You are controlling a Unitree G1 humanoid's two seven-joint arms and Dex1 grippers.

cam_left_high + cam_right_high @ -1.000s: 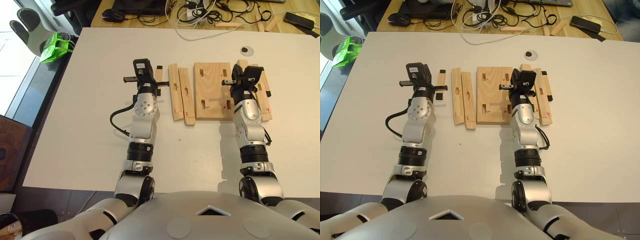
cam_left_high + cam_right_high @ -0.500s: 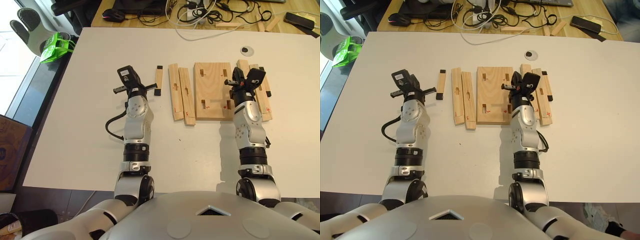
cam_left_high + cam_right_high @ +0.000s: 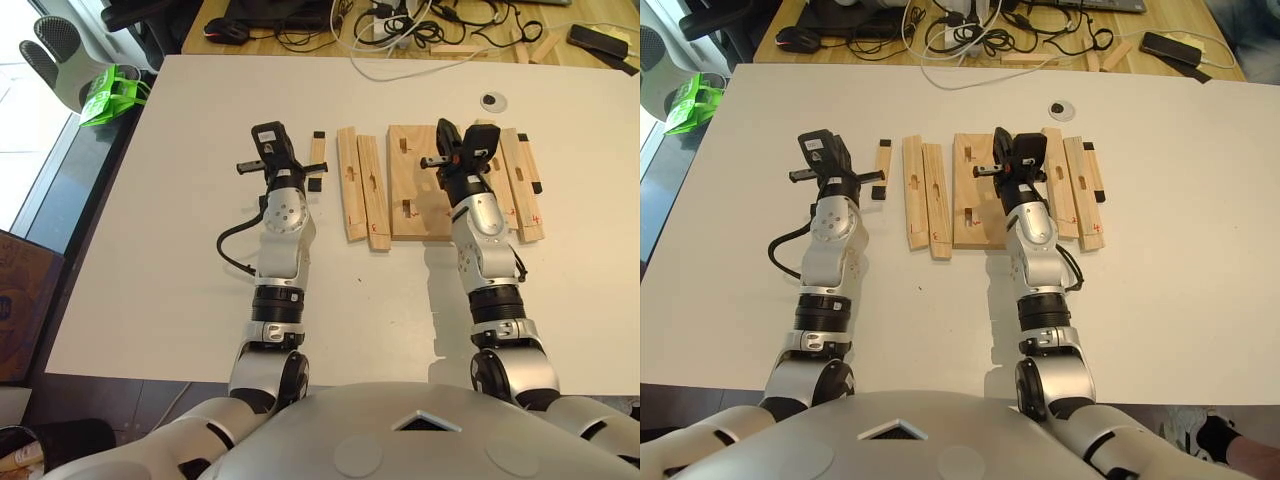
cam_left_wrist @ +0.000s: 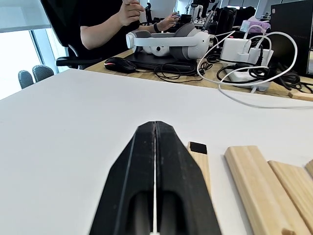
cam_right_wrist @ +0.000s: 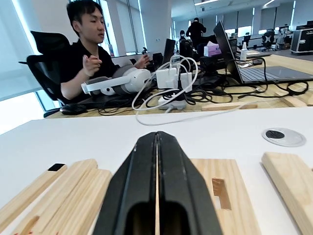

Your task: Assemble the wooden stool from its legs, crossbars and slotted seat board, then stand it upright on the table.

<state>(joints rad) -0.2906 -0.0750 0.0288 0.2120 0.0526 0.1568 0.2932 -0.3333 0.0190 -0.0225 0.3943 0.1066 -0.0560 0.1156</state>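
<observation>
The pale, rectangular slotted wooden seat board lay flat on the white worktop, two long wooden legs side by side just left of it, a short wooden crossbar with black ends left of those, and more wooden strips just to its right. The left claw hung over bare worktop just left of the crossbar, fingers pressed together on nothing — the right claw, likewise closed and empty, sat over the board's right part.

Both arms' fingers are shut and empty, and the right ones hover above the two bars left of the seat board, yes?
No: the right fingers hover above the slotted seat board itself, as the left eye view shows. Both pairs are shut and empty.
</observation>
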